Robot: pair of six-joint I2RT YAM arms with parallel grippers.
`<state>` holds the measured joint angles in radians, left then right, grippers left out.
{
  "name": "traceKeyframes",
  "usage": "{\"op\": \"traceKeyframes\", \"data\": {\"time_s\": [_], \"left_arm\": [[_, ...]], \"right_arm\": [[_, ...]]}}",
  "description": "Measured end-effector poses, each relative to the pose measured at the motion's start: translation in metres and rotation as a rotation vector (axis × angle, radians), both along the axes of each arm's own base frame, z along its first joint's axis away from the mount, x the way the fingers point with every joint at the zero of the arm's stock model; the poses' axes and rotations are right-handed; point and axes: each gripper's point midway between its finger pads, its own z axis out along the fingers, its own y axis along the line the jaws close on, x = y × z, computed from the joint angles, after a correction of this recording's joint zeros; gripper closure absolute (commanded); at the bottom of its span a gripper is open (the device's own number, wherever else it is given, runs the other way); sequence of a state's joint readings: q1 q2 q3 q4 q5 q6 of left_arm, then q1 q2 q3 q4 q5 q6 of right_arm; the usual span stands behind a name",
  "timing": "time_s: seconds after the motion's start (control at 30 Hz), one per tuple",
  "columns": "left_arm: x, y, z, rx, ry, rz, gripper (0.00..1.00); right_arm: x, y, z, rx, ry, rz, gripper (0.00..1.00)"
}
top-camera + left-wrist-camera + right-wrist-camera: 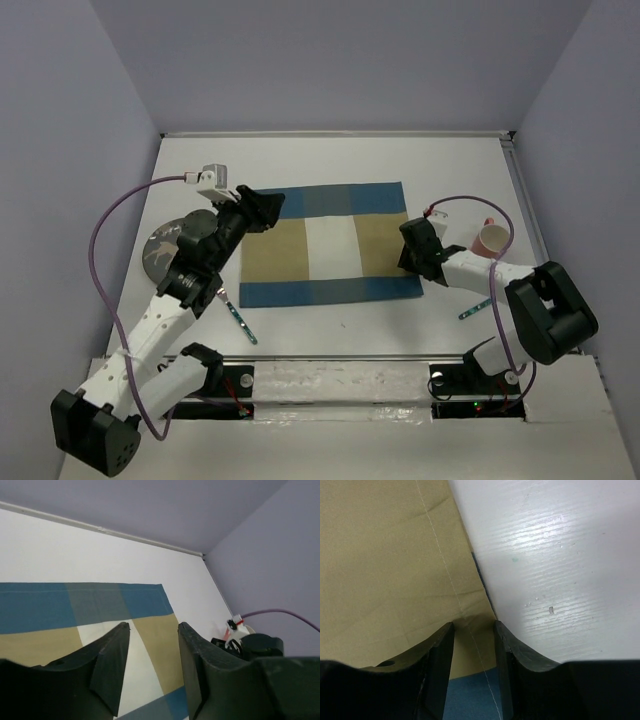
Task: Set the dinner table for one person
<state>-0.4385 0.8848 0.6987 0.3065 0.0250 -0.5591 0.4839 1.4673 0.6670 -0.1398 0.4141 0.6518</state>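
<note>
Left gripper (268, 212) and right gripper (407, 252) hover with jaws apart and empty over the ends of the placemat (330, 250). The dinner table (330, 160) lies beneath them. The placemat is still being adjusted; next the right gripper closes on its right edge.

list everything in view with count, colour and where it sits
dinner table: 1, white, under everything
placemat: 1, blue, tan and white checks, table centre
plate: 1, dark grey, left of placemat
cup: 1, pink, right of placemat
utensils: 2, teal handles, one near-left of placemat, the other near-right
left gripper: 1, black, open, over placemat's far-left corner
right gripper: 1, black, open, at placemat's right edge
</note>
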Motion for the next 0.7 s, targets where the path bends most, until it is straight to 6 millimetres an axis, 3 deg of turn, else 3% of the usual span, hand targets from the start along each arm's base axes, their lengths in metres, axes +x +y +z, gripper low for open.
{"op": "traceKeyframes", "data": {"time_s": [0.17,0.37,0.47,0.6,0.7], "left_arm": [[-0.030,0.003,0.027,0.071,-0.072,-0.076,0.30],[-0.050,0.017,0.036,0.158,-0.134,-0.071,0.26],[-0.052,0.019,0.033,0.190,-0.140,-0.069,0.25],[-0.052,0.021,0.028,0.221,-0.139,-0.070,0.25],[-0.053,0.021,0.020,0.243,-0.127,-0.074,0.24]], "right_arm": [[-0.003,-0.003,0.004,-0.002,-0.003,-0.011,0.46],[-0.004,-0.007,0.009,-0.014,-0.015,-0.022,0.50],[-0.004,-0.012,-0.002,-0.055,0.020,-0.035,0.59],[0.001,-0.015,-0.003,-0.068,0.022,-0.055,0.86],[0.004,-0.016,-0.002,-0.062,0.019,-0.071,0.92]]}}
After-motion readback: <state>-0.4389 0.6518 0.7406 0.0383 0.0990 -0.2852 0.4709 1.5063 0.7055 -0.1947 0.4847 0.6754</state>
